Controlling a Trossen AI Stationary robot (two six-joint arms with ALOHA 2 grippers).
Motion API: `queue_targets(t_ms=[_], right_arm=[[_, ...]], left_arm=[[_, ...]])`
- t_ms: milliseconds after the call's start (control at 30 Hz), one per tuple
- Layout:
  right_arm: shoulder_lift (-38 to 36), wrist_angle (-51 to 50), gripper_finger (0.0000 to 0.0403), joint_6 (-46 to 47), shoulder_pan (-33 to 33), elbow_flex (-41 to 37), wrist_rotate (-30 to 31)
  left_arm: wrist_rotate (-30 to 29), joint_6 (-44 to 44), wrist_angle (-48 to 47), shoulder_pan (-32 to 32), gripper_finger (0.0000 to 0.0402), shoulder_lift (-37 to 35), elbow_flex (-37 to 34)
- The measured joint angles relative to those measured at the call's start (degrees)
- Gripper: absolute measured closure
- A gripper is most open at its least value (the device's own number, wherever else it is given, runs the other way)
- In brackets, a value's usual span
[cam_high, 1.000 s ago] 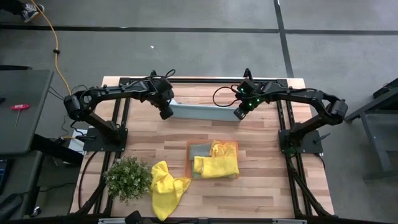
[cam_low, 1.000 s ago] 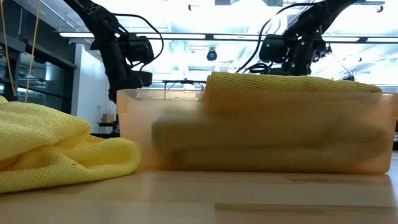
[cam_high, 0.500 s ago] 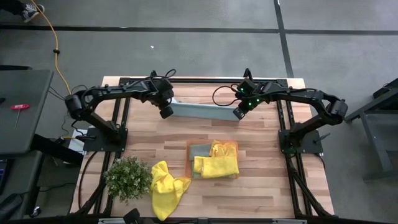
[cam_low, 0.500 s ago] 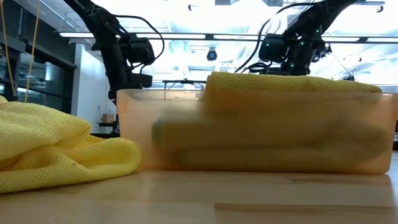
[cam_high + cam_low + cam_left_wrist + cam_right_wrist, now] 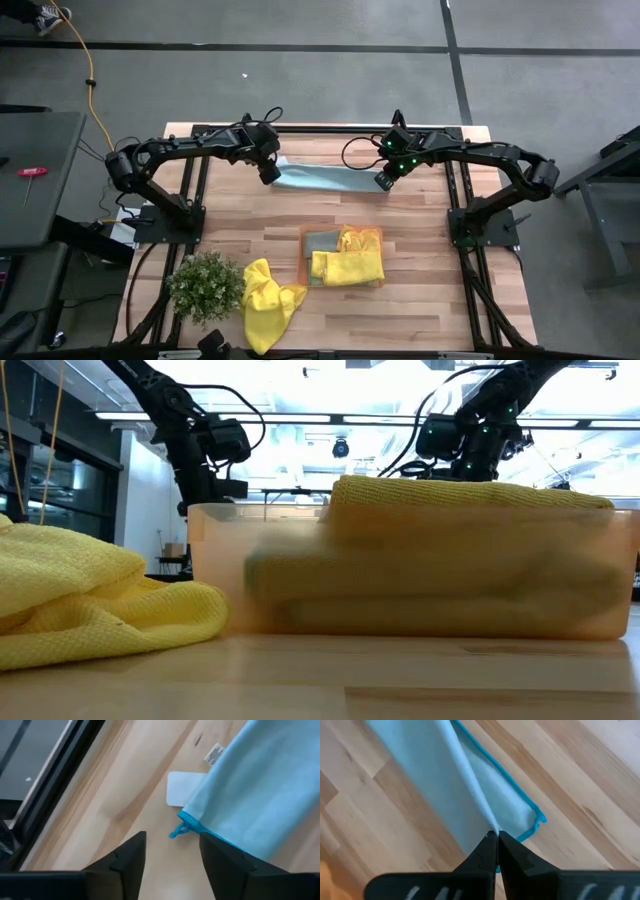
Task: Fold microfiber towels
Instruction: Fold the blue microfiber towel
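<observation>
Left gripper (image 5: 172,855): fingers parted, nothing between them; the corner of the light blue towel (image 5: 250,795) sits just ahead of the gap, free of both fingers.
Left gripper's place: at the far side of the table (image 5: 250,225), over the left end of the light blue towel in the high view.
Right gripper (image 5: 493,837): fingers pressed together, pinching a raised fold of the light blue towel near its bound corner.
Right gripper's place: at the towel's other end, well apart from the left gripper, with the cloth stretched between the two.
Light blue towel: a long narrow strip along the far part of the table; darker blue edging, a small hanging loop at the left corner, and a white care tag (image 5: 215,753) on it.
White patch (image 5: 182,788): a pale flat rectangle on the wood just beside the towel's loose corner; what it is I cannot tell.
Orange tray (image 5: 305,232): nearer the table's front than both grippers, holding a folded yellow towel (image 5: 347,266) and a grey-blue towel (image 5: 321,242).
Crumpled yellow towel (image 5: 265,300): loose on the wood, to the tray's left, near the front edge.
Potted plant (image 5: 205,285): just beside the crumpled yellow towel, on its outer side.
</observation>
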Motion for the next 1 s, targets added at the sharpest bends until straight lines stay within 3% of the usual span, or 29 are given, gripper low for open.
queue_targets(t_ms=[367, 500, 700, 833, 1000], right_arm=[[0.0, 0.4, 0.0394, 1.5, -0.1, 0.0, 3.7], [0.0, 0.2, 0.0356, 2.7, -0.1, 0.0, 5.7], [0.0, 0.2, 0.0261, 3.8, -1.3, 0.0, 11.7], [0.0, -0.2, 0.0213, -2.7, -3.9, 0.0, 6.9], [-0.1, -3.7, 0.0202, -8.6, -6.5, 0.0, 4.5]], left_arm=[[3.8, 0.6, -2.3, 0.0, 0.0210, -0.8, 0.0], [3.7, 2.0, -2.3, 0.1, 0.0213, -0.8, 0.0], [5.4, 2.6, -1.8, 0.3, 0.0213, -0.8, 0.0], [11.6, 3.6, 0.3, 0.3, 0.0213, -0.8, 0.0], [19.0, 0.2, 5.4, 0.3, 0.0213, -0.8, -0.1]])
